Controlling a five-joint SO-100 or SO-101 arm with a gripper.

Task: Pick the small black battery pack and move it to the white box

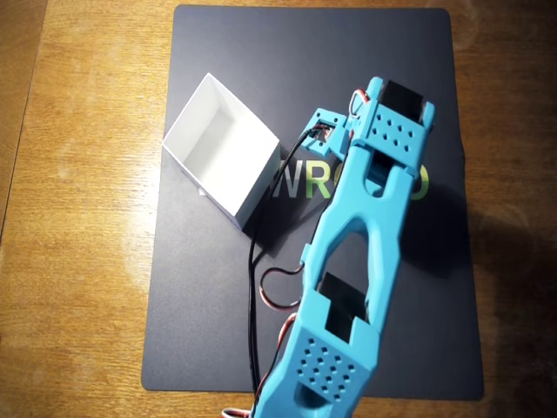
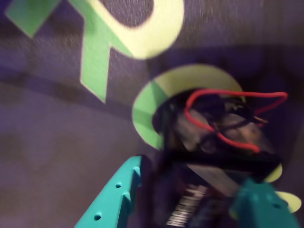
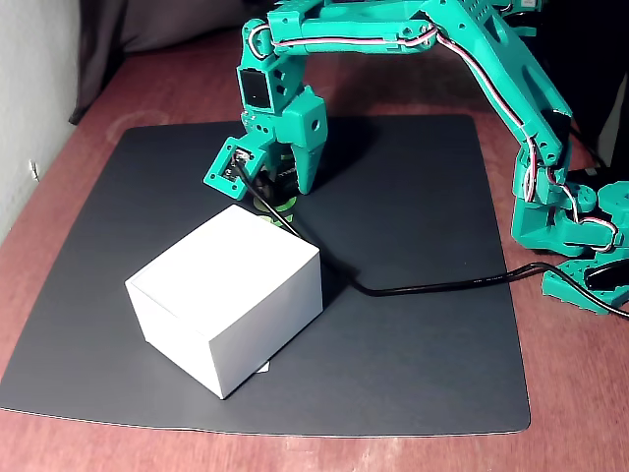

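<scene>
- here, in the wrist view, the gripper [image 2: 190,199] has its teal fingers on either side of the small black battery pack [image 2: 218,147], clamped on it over the mat's green lettering.
- the white box [image 1: 222,157] sits on the dark mat [image 1: 218,348], toward its left edge in the overhead view, with bare mat between it and the arm.

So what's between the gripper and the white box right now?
Bare black mat only, plus the camera cable, in the fixed view, between gripper and white box.

battery pack [image 2: 213,142] blurred, lettering unreadable
</scene>
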